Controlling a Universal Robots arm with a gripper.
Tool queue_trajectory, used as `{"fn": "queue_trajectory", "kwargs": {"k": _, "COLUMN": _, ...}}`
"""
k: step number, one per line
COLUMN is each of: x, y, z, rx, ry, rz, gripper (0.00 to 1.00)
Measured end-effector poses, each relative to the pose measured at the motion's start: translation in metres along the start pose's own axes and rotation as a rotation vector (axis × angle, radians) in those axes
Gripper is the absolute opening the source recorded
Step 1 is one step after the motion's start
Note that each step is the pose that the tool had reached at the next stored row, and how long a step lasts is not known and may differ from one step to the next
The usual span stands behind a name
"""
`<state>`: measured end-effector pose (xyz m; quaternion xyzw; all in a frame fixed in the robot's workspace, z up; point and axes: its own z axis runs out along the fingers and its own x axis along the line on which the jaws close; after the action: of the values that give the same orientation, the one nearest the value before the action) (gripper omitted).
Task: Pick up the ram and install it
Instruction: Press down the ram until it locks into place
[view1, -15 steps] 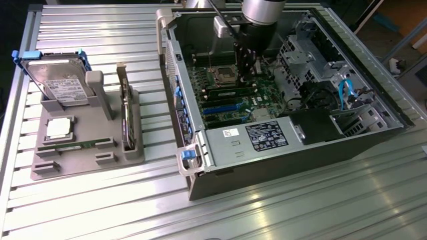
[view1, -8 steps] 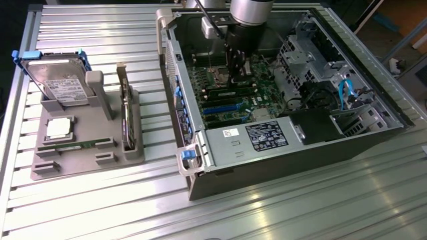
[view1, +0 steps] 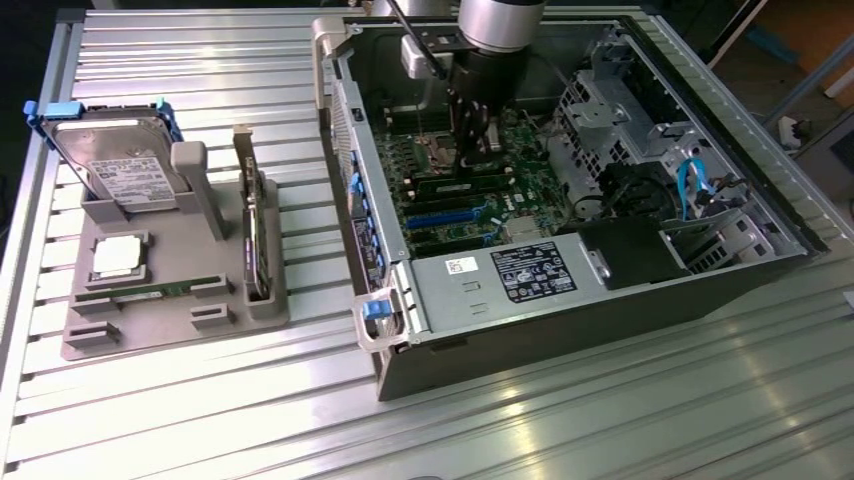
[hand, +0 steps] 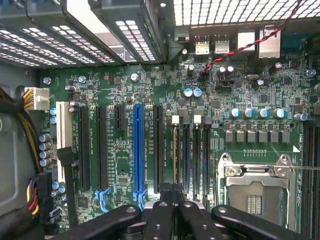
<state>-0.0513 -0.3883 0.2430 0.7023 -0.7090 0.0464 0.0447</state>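
Observation:
The ram (view1: 144, 290), a long narrow green stick, stands in a memory slot inside the computer; another lies flat in a slot of the grey holder tray (view1: 174, 325) at the exterior view's left, outside the computer. My gripper (view1: 475, 148) hangs inside the open computer case (view1: 561, 330), close to the ram and just above the motherboard (view1: 534, 190). In the wrist view its black fingers meet at the tips, so the gripper (hand: 173, 189) is shut with nothing between them. It sits over the row of memory slots (hand: 186, 150), beside the bare processor socket (hand: 255, 192). One slot shows a thin golden line along its length.
The tray also carries a hard drive (view1: 123, 170), a square silver chip (view1: 118, 256) and a dark card (view1: 254, 240) standing on edge. Inside the case are a blue expansion slot (hand: 137, 150), drive cages (view1: 607, 110), cables (view1: 691, 185) and the power supply (view1: 527, 272).

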Motion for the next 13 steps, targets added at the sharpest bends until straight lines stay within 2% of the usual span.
{"fn": "queue_trajectory", "kwargs": {"k": 8, "x": -0.0010, "y": 0.0000, "z": 0.0077, "rx": 0.0000, "ry": 0.0006, "rz": 0.000, "gripper": 0.11}}
{"fn": "queue_trajectory", "kwargs": {"k": 13, "x": -0.0011, "y": 0.0001, "z": 0.0090, "rx": -0.0002, "ry": 0.0016, "rz": 0.000, "gripper": 0.11}}
